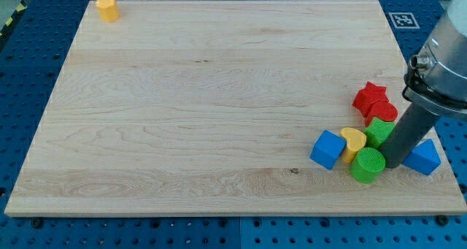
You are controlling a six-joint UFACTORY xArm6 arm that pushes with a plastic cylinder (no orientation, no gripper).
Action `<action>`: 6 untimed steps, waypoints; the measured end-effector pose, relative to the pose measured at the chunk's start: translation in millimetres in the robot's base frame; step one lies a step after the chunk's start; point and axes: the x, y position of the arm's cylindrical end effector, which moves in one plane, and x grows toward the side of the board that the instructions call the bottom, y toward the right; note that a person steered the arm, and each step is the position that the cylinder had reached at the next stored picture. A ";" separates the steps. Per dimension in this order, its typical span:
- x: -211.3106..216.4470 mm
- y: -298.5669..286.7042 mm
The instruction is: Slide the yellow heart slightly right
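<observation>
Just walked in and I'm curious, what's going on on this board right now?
A robot arm's dark rod has my tip down in a cluster of blocks at the view's lower right, beside the green cylinder. The yellow heart it should nudge right sits between the blue cube and the green blocks. Another yellow block sits alone top left.

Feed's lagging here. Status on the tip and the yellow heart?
My tip down in the cluster, right of yellow heart. Green cylinder and green block between them. Blue cube against the heart's left.
</observation>
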 end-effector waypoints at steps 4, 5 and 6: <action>-82.3 -44.7; -94.5 -66.5; -66.8 -83.5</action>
